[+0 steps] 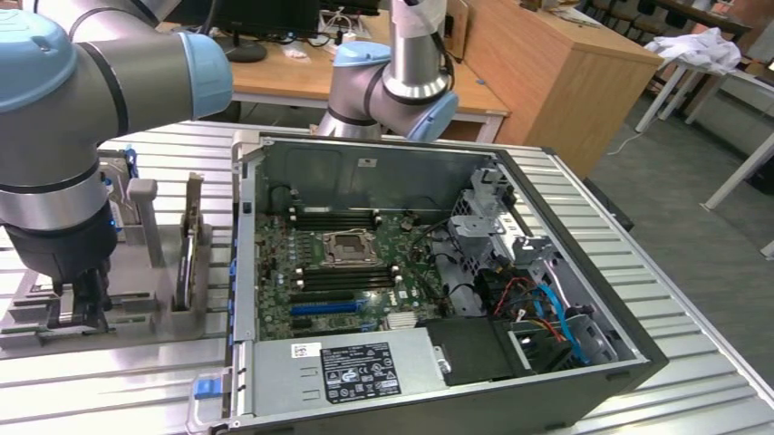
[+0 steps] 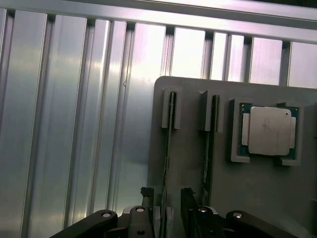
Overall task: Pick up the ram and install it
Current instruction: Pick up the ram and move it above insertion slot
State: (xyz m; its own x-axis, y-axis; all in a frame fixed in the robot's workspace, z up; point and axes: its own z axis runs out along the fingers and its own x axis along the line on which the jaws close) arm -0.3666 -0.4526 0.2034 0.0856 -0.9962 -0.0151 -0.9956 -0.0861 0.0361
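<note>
Gripper (image 2: 167, 206) sits low over the gray holder plate (image 2: 188, 148). Its fingers (image 2: 188, 206) are part open, one each side of the ram (image 2: 167, 148), w/ no visible contact and nothing pinched. The ram stands on edge in its slot on the plate, a thin board seen edge-on, running btw the two fingers. Just beside it a 2nd stick (image 2: 208, 158) stands on edge in the parallel slot, clear of the fingers. The next pocket along holds a CPU (image 2: 269, 130) lying flat. The plate rests on the ribbed aluminium table (image 2: 74, 124). In the exterior view, arm and plate are at the exterior view's left, w/ the open PC case (image 1: 629, 353) beside them toward the exterior view's right. Inside the case: PSU (image 1: 351, 367) nearest, then the motherboard (image 1: 362, 281) w/ CPU socket (image 1: 351, 245) and memory slots (image 1: 333, 217) flanking it. Behind the case is a 2nd arm base (image 1: 387, 86), then a wooden desk (image 1: 545, 63).
</note>
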